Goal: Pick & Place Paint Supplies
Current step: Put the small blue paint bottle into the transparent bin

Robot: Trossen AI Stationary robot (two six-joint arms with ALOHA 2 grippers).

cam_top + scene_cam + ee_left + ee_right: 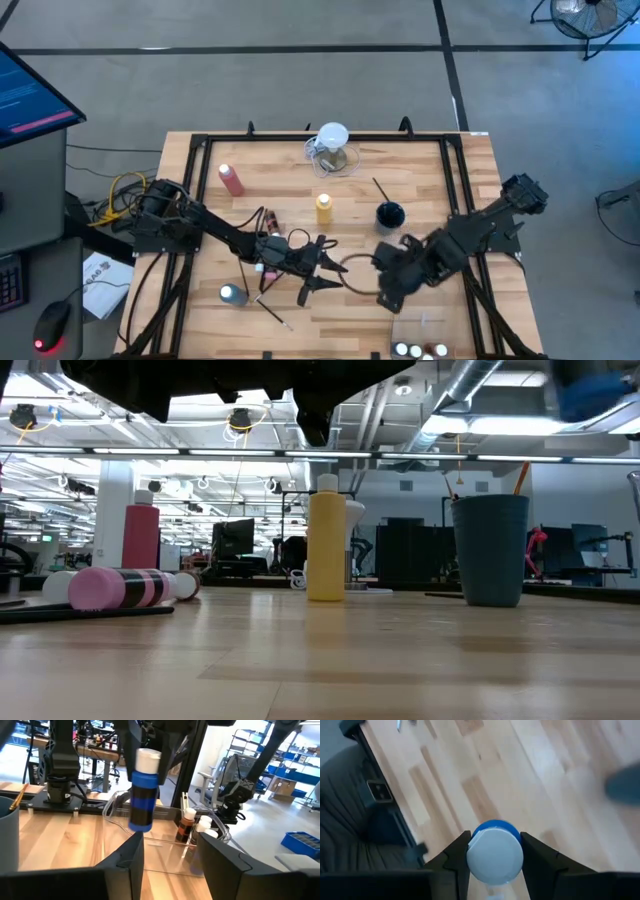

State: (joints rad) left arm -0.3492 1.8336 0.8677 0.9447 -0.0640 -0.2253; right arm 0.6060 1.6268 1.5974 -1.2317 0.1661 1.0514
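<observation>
**Blue Bottle Aloft, Mid-Table**

On the butcher-block table (430, 200), my two arms meet near the front middle. My right gripper (495, 839) carries the work. Its fingers are clamped on either side of a blue squeeze bottle (495, 857) just below the white cap, and the bottle hangs upright, clear of the wood. My left gripper (172, 842) waits just beside it with its fingers spread and nothing between them, looking straight at the lifted bottle.

Around us stand the white lamp (335, 150) at the back rail, a dark cup (390, 214) with brushes in it, a pink-red squeeze bottle (232, 180) to the back left and a yellow squeeze bottle (324, 208) near the centre. A cluster of small white-capped bottles (192, 822) sits inside a clear-walled container, which I judge to be the drop point. A thin paintbrush (275, 310) lies loose near the front.

To place the bottle well, I should keep it vertical and travel high enough to clear the container's wall. I should lower it into a gap beside the small bottles without nudging them. My fingers should part only once the base sits flat, and my left arm should keep out of the path.
</observation>
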